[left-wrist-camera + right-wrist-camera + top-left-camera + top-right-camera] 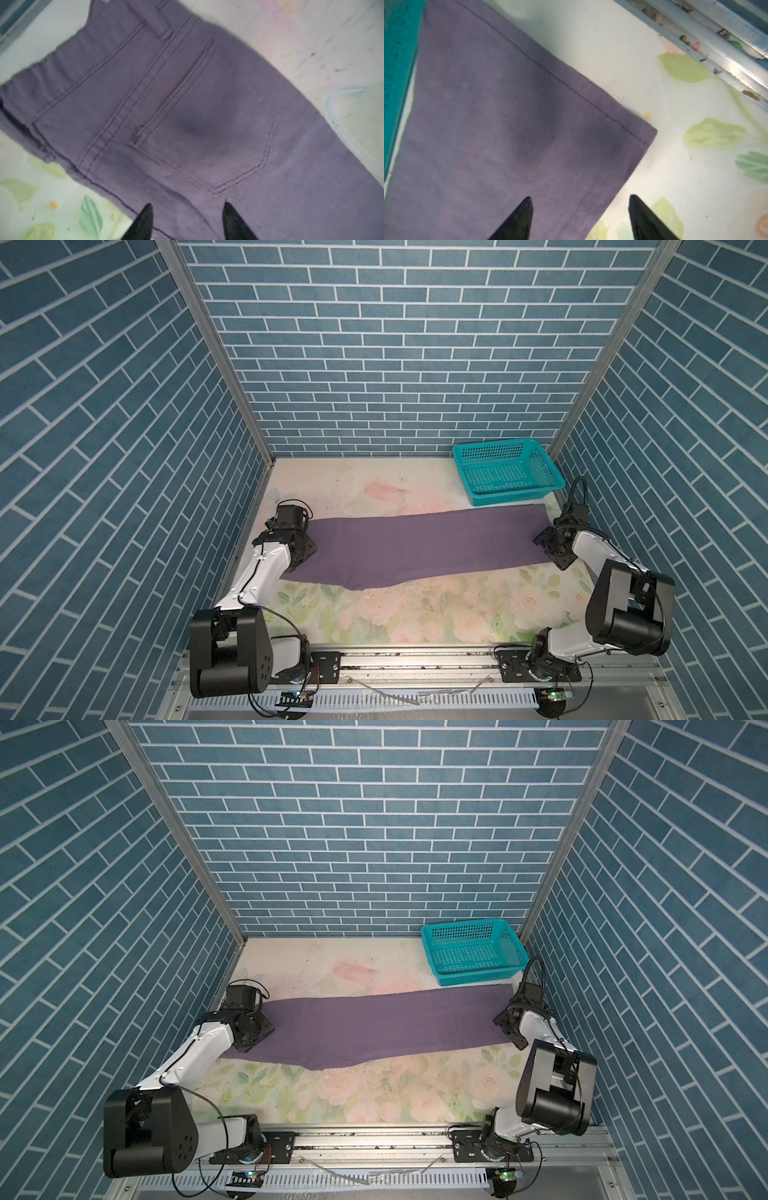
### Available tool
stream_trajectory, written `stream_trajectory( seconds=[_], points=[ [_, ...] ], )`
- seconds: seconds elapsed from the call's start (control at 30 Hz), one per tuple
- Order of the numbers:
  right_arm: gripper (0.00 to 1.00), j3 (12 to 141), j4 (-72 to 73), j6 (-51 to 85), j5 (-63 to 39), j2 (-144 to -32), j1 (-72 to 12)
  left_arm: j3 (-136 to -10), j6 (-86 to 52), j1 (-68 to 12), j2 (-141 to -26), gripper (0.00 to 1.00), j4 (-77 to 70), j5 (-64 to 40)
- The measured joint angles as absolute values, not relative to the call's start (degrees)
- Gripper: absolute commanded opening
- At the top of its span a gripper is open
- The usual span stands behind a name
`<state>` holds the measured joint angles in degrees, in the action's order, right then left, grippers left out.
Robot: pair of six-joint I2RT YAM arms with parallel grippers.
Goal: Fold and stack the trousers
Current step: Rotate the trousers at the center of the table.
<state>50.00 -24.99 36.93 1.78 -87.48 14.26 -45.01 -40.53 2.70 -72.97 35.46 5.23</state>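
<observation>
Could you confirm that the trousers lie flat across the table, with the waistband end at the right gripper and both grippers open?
Not quite: the trousers have their waistband at the left gripper, as the left wrist view shows; the right gripper is at the hem. Otherwise right.

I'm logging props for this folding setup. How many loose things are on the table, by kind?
Purple trousers: 1
Teal basket: 1
Total: 2
</observation>
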Motion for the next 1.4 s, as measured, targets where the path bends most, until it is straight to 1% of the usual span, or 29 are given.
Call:
stream_trajectory(
  seconds=[0.03, 0.1, 0.17, 0.2, 0.3, 0.4, 0.47, 0.57, 0.63, 0.67, 0.77, 0.93, 1.1, 1.27, 1.33, 1.4],
  points=[
    [0.75, 51.2, -25.5, 36.5, 1.9, -89.2, 14.3, -44.7, -40.5, 2.7, -73.0, 0.72, 35.8, 5.6],
    [0.74, 53.5, -25.8, 35.9, 2.0, -92.4, 14.3, -44.4, -40.8, 2.7, -73.2, 0.72, 36.0, 5.9],
    [0.70, 55.2, -25.7, 35.5, 1.8, -95.1, 14.5, -44.4, -40.9, 2.7, -74.1, 0.70, 35.6, 5.9],
    [0.67, 55.8, -25.6, 35.5, 1.7, -96.4, 14.6, -44.4, -41.0, 2.7, -75.0, 0.66, 35.3, 5.9],
    [0.60, 56.8, -25.5, 35.5, 1.4, -98.0, 14.7, -44.4, -41.5, 2.7, -78.8, 0.49, 34.3, 5.7],
    [0.52, 57.2, -25.3, 35.5, 1.1, -98.5, 15.0, -44.6, -41.6, 2.7, -83.1, 0.34, 33.1, 4.9],
    [0.44, 57.2, -24.9, 35.5, 0.9, -98.6, 15.2, -44.8, -41.6, 2.8, -85.5, 0.28, 32.3, 4.5],
    [0.23, 56.9, -23.9, 35.1, 0.1, -98.7, 15.7, -45.9, -41.7, 3.2, -88.1, 0.15, 31.7, 4.1],
    [0.06, 56.4, -22.9, 34.8, -0.6, -98.7, 16.2, -46.8, -42.1, 4.2, -89.2, 0.03, 31.0, 3.4],
    [0.01, 56.2, -22.6, 34.9, -1.0, -98.5, 16.3, -47.2, -42.0, 4.6, -89.6, 0.00, 30.9, 3.0],
    [0.00, 54.8, -21.3, 34.7, -2.1, -97.6, 16.5, -47.9, -41.9, 6.9, -90.1, 0.00, 30.9, 0.7],
    [0.00, 50.2, -19.4, 35.2, -6.1, -93.9, 16.5, -48.1, -41.7, 13.3, -90.1, 0.00, 30.0, -2.5],
    [0.00, 44.0, -18.4, 36.6, -10.4, -88.5, 15.0, -48.1, -41.8, 18.9, -88.3, 0.00, 29.9, -1.8],
    [0.01, 38.8, -17.5, 38.9, -12.7, -83.4, 13.3, -48.9, -42.2, 20.8, -85.5, 0.00, 30.1, 0.2],
    [0.18, 37.7, -18.0, 39.4, -13.4, -82.0, 12.8, -49.0, -42.2, 21.1, -84.1, 0.00, 30.1, 1.1],
    [0.31, 37.2, -18.7, 39.8, -14.2, -81.0, 12.6, -49.0, -42.2, 21.2, -82.8, 0.00, 30.2, 1.7]
  ],
)
